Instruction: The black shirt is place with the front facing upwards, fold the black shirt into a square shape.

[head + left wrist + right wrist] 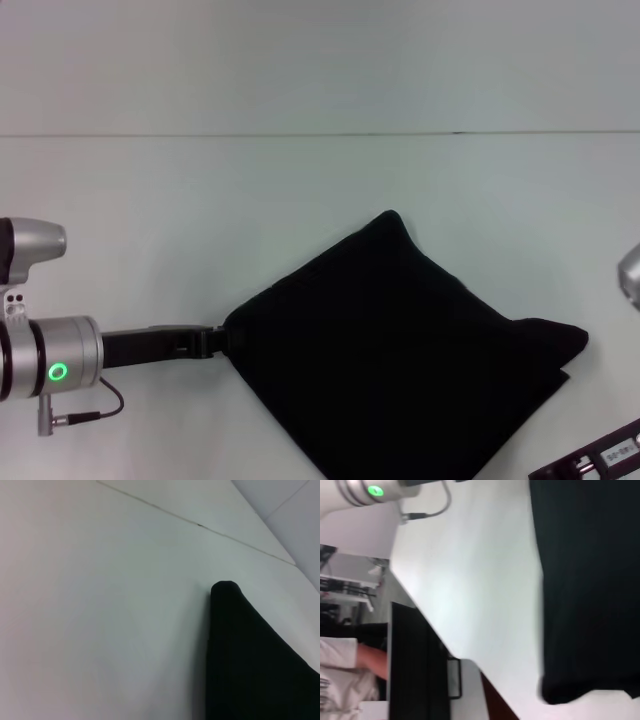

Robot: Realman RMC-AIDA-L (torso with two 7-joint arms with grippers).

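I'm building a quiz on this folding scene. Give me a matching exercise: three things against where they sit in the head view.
Things:
1. black shirt
2. left tool
3. right arm

Places:
A. at the shirt's left corner
B. barely showing at the right edge
C. folded, lying corner-up on the white table

Pairs: 1-C, 2-A, 3-B

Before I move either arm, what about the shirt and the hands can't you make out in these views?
- Left hand: head view, fingertips merge with the black fabric T-shirt; grip unclear.
- Right hand: only a grey sliver of the arm and part of the black gripper show at the head view's edge.
- Shirt's near corner: cut off by the head view's lower edge.
- Shirt's lettering and neck label: none visible in any view.
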